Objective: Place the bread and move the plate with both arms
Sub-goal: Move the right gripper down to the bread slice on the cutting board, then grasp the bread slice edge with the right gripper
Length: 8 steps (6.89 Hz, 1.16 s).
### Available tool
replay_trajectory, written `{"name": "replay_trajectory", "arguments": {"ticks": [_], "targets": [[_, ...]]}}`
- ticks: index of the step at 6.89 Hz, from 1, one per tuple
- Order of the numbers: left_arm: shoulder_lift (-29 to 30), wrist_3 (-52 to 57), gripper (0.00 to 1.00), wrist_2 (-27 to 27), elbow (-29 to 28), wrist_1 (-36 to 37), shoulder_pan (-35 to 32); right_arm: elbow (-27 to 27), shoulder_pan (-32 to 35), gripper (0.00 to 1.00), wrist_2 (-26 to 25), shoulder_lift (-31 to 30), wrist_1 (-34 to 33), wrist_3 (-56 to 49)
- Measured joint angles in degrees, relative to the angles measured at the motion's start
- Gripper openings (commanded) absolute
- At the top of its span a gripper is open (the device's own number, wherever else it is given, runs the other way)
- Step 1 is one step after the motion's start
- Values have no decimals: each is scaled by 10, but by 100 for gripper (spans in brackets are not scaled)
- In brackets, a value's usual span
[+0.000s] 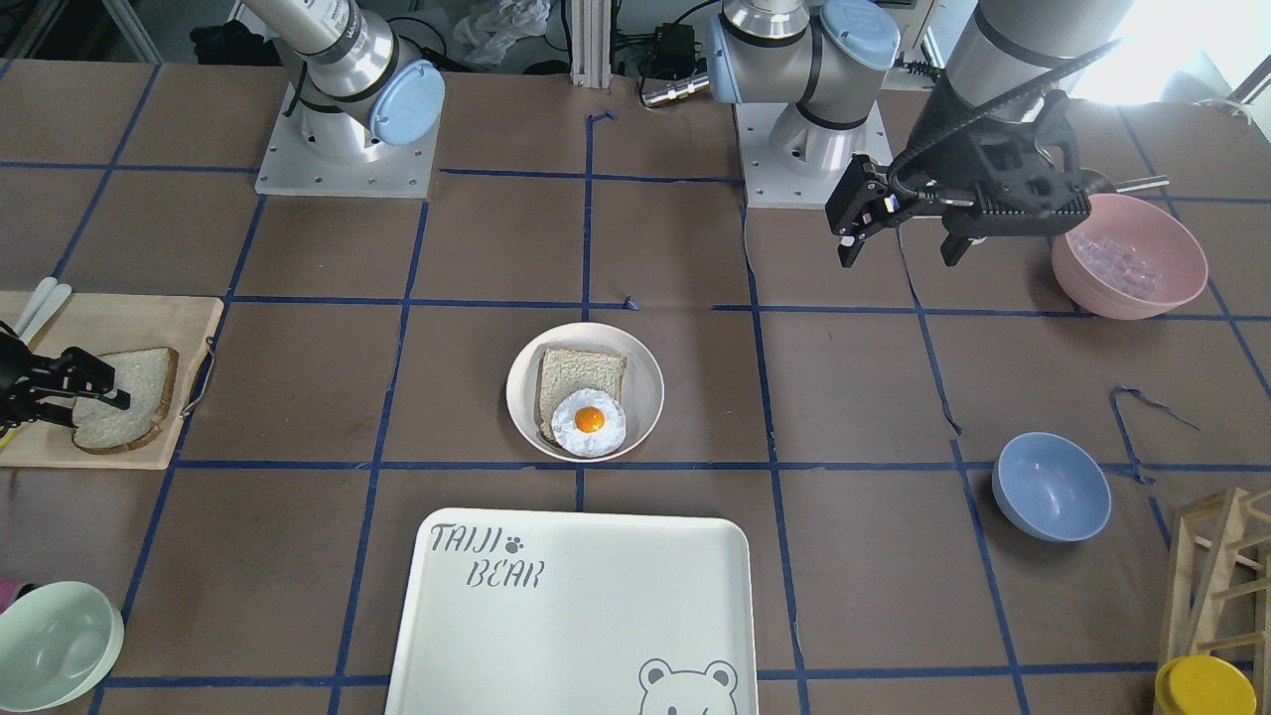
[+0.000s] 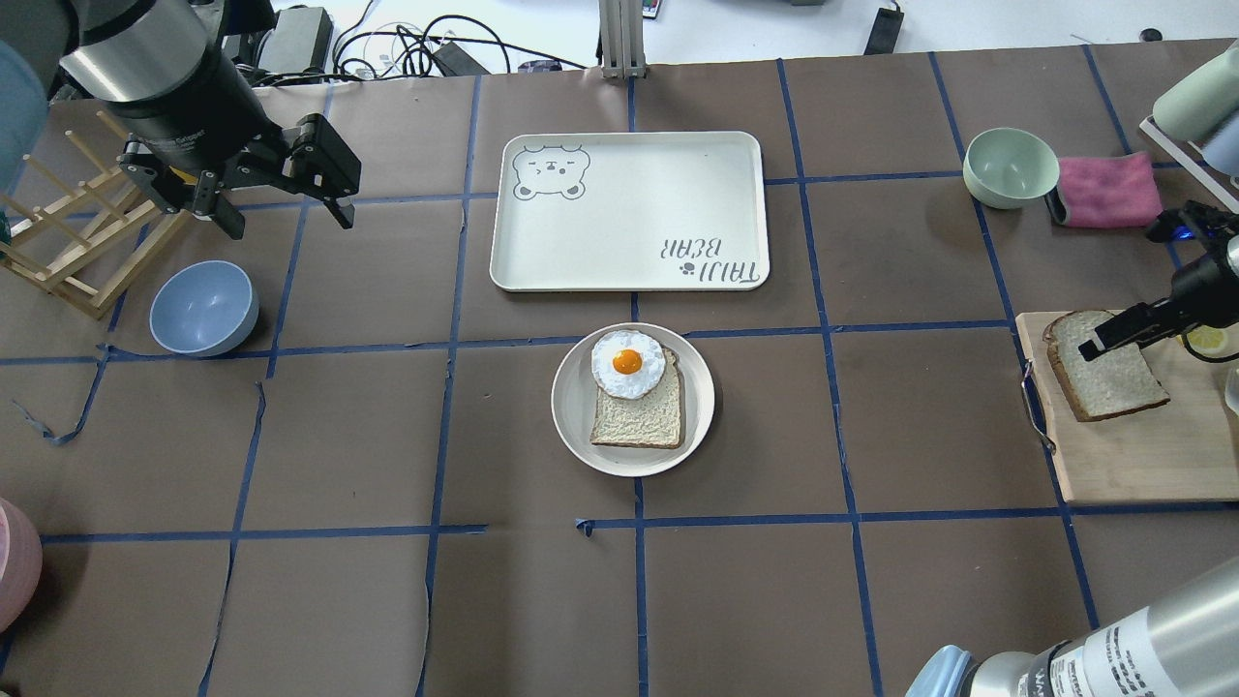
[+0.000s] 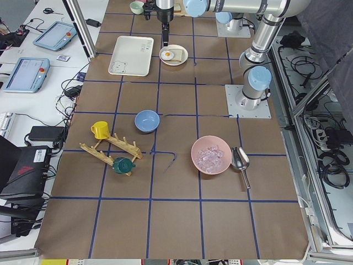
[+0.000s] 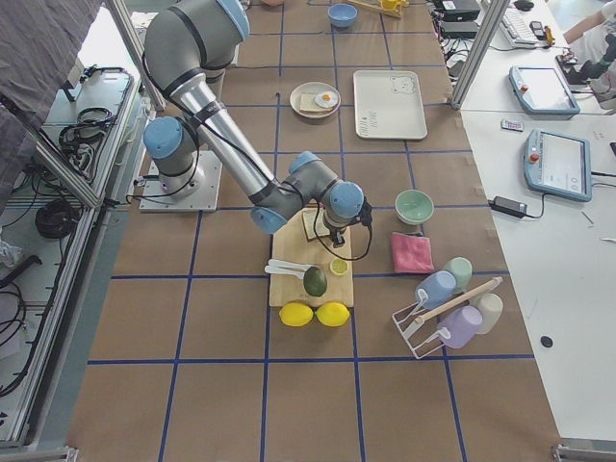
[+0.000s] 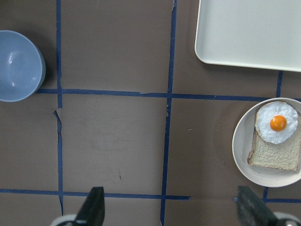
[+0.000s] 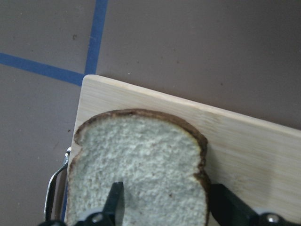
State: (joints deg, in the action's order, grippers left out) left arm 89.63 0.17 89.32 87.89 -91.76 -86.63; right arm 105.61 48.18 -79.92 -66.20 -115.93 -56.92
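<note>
The bread (image 2: 1103, 382), with a dark crust, lies flat on a wooden cutting board (image 2: 1133, 465) at the table's right; it also shows in the front view (image 1: 134, 402). My right gripper (image 6: 167, 202) is down at it. One finger (image 6: 115, 200) lies over the crumb and the other (image 6: 225, 207) is just outside the crust, with the jaws apart. The plate (image 2: 702, 407) sits mid-table and holds a squarer slice (image 2: 639, 421) and a fried egg (image 2: 627, 363). My left gripper (image 2: 288, 223) is open and empty, high over the table's left.
The bear tray (image 2: 629, 208) lies just beyond the plate. A blue bowl (image 2: 203, 308) and a wooden rack (image 2: 68, 242) are on the left. A mint bowl (image 2: 1012, 166) and a pink cloth (image 2: 1108, 189) are at the far right. A pink bowl (image 1: 1129, 255) of ice stands near the left arm's base.
</note>
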Motion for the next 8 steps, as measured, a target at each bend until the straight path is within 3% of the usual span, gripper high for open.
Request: {"name": "replay_trajectory", "arguments": {"ticks": [2, 3, 5, 8], "targets": [[0, 0, 100, -1, 0, 0, 0, 1, 0, 6, -18, 0, 2, 0], [0, -1, 100, -2, 0, 0, 0, 1, 0, 0, -30, -2, 7, 1], [-1, -1, 100, -2, 1, 0, 0, -1, -1, 0, -65, -14, 39, 6], [-5, 0, 100, -1, 4, 0, 0, -4, 9, 0, -69, -77, 103, 35]]}}
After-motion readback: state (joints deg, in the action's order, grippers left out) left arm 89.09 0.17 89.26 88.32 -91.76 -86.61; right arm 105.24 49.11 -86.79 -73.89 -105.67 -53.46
